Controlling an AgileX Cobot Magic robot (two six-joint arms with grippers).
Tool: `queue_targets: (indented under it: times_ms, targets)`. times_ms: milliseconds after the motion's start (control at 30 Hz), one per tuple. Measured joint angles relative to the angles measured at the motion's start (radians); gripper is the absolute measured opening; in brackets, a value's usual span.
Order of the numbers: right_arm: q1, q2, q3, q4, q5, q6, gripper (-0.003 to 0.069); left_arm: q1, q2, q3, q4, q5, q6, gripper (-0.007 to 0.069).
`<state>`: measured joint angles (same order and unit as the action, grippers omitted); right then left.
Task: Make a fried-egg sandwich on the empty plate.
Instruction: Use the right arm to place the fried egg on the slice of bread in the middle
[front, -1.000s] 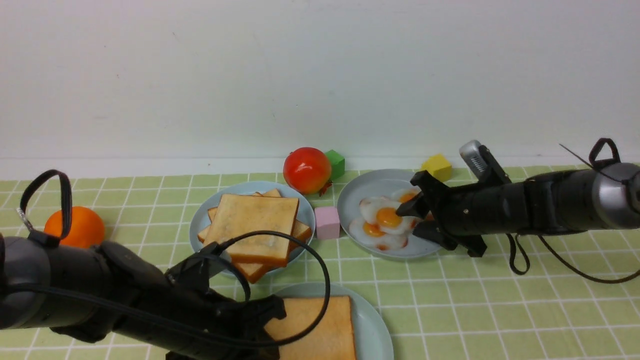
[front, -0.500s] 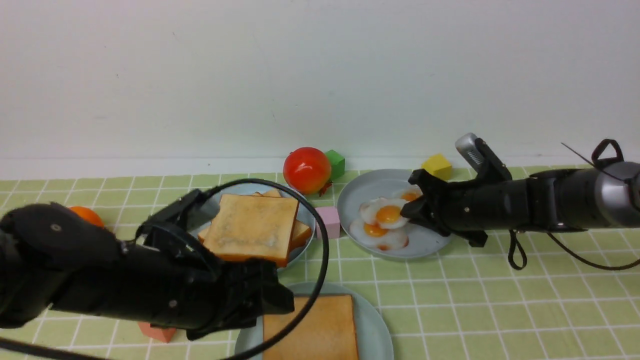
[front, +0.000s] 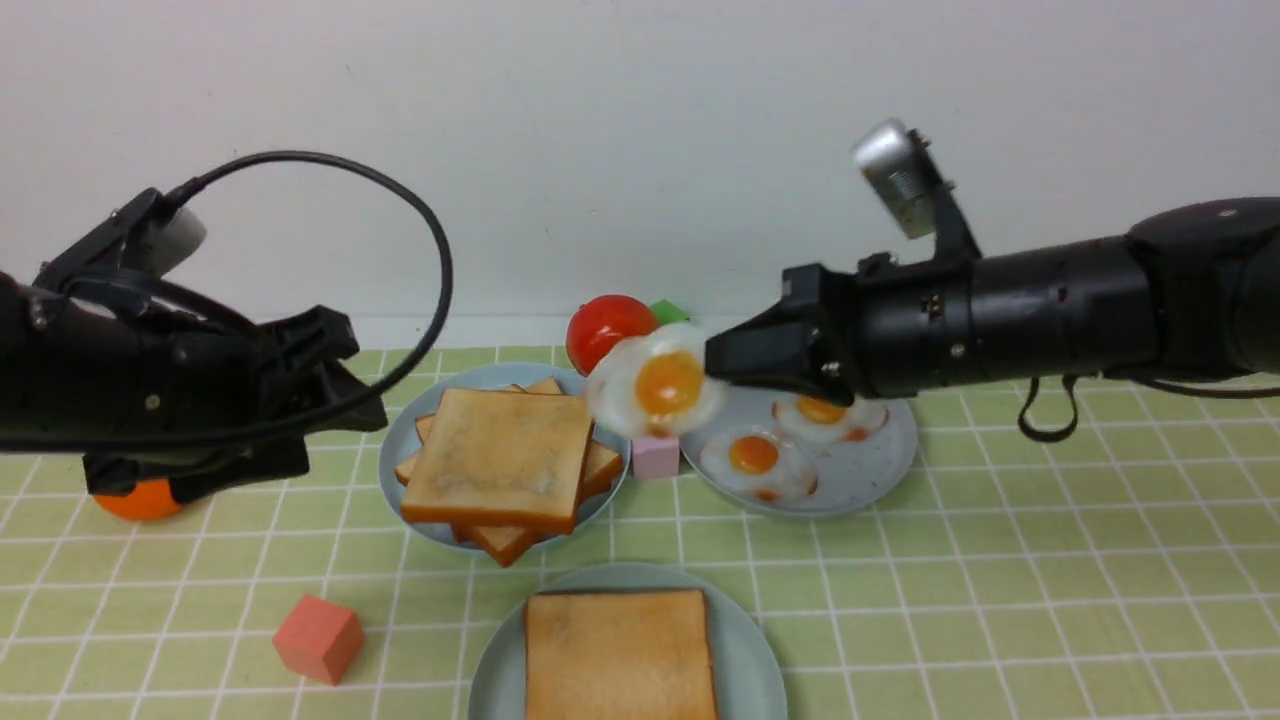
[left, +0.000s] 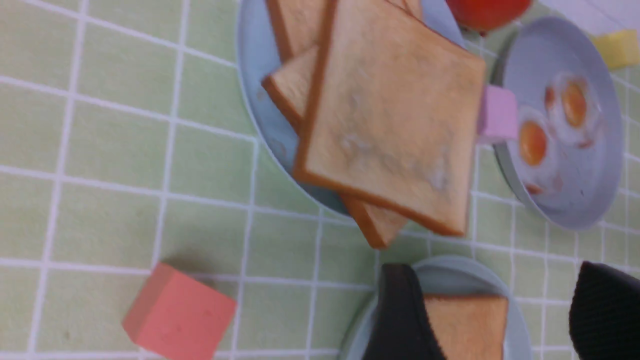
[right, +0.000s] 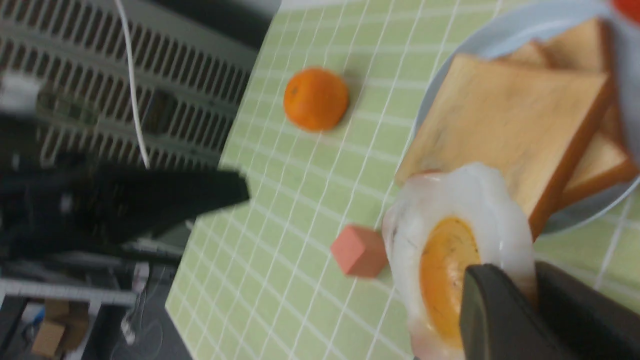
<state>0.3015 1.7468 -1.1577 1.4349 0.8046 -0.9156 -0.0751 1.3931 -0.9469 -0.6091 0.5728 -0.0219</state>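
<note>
The right end effector (front: 715, 375) is clenched on the rim of a fried egg (front: 660, 390), which hangs in the air, tilted with its yolk facing the front camera, above the gap between the toast plate (front: 400, 450) and the egg plate (front: 880, 470). Two other eggs (front: 755, 460) lie on that grey-blue plate. The pale aqua plate (front: 750, 650) sits nearest the robot and already carries one toast slice (front: 618, 655), lying flat and bare. The left end effector (front: 330, 395) is released and empty, raised well off to the left, away from the stack of toast (front: 500, 460). The step in hand looks like carrying the egg to the base slice. Next, the egg should travel toward the robot, clear the pink cube (front: 655, 457), level out and be let go centred on the toast, before a second slice goes on top.
</note>
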Motion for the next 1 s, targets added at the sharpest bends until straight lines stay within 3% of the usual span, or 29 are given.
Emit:
queue_targets:
  times_ms: [233, 433, 600, 800, 1000]
  targets:
    - [0.142, 0.008, 0.105, -0.062, -0.092, -0.002, 0.0097, 0.009, 0.224, -0.113, -0.065, -0.003, 0.082, 0.0449]
    - [0.147, 0.032, 0.161, -0.045, -0.117, 0.002, 0.0151, 0.009, 0.333, -0.158, -0.160, -0.024, 0.173, 0.0449]
    - [0.147, 0.075, 0.173, -0.052, -0.120, 0.046, 0.0293, 0.009, 0.413, -0.166, -0.310, -0.028, 0.325, 0.0449]
    - [0.147, 0.079, 0.173, -0.186, -0.126, 0.102, 0.0495, 0.009, 0.469, -0.168, -0.449, -0.027, 0.484, 0.0447]
    - [0.147, 0.079, 0.173, -0.279, -0.125, 0.127, 0.0554, 0.011, 0.495, -0.171, -0.487, -0.027, 0.526, 0.0377]
